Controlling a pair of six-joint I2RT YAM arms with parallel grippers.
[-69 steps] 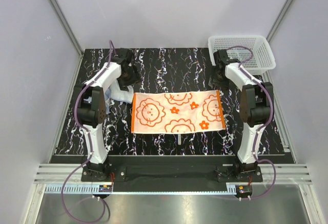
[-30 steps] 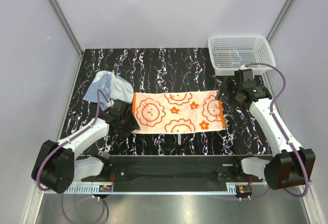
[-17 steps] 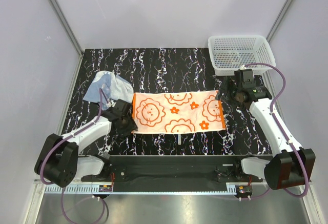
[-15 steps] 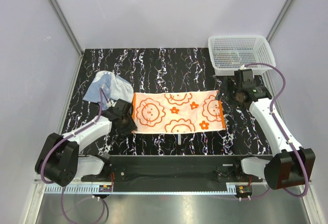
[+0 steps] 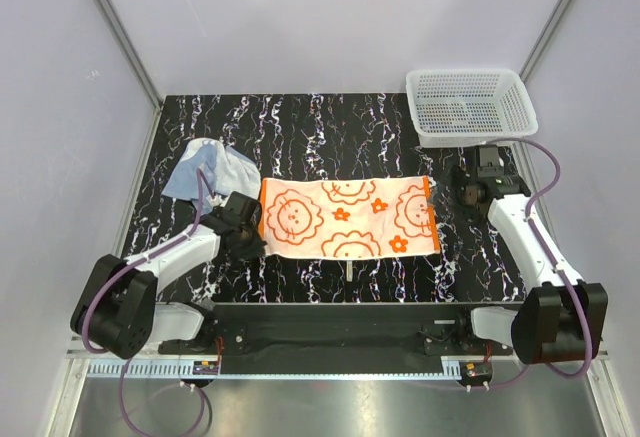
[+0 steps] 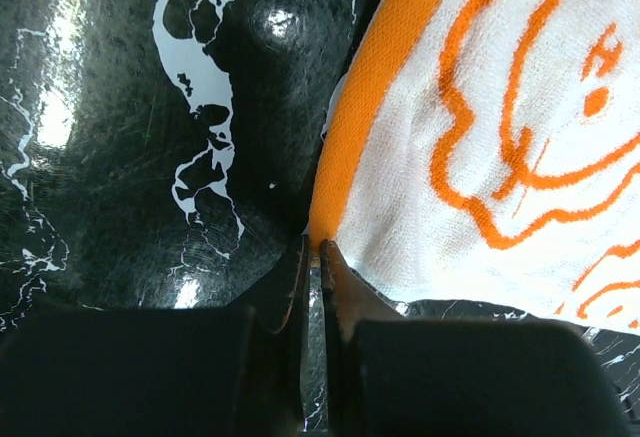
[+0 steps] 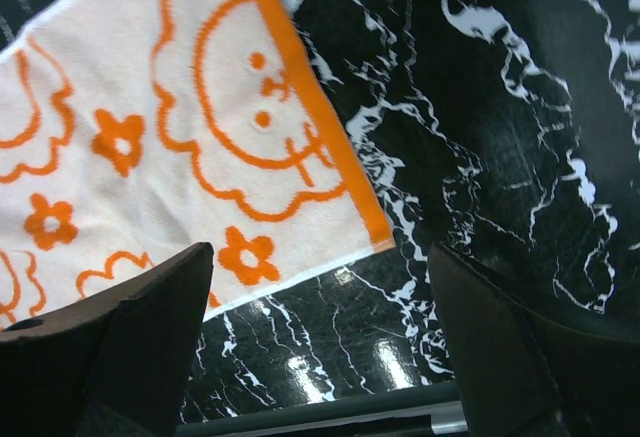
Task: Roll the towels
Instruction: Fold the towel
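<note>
The orange towel (image 5: 345, 217), white with orange lion and flower prints, lies spread flat in the middle of the black marble table (image 5: 330, 132). My left gripper (image 5: 252, 237) is low at its near-left corner and shut on that corner; in the left wrist view the fingertips (image 6: 313, 249) pinch the tip of the orange border (image 6: 390, 77). The pale blue-grey towel (image 5: 210, 167) lies crumpled at the far left. My right gripper (image 5: 462, 193) hovers open just right of the orange towel's right edge. In the right wrist view the towel's corner (image 7: 375, 232) shows between its wide-spread fingers (image 7: 150, 327).
A white mesh basket (image 5: 470, 105) stands at the back right corner of the table, just behind the right arm. The table's near edge and the black base rail (image 5: 330, 327) run along the front. Grey walls close in on both sides.
My left gripper has slid to the orange towel's near-left corner and shut on it. My right gripper has pulled a little to the right, off the towel's right edge, staying open.
</note>
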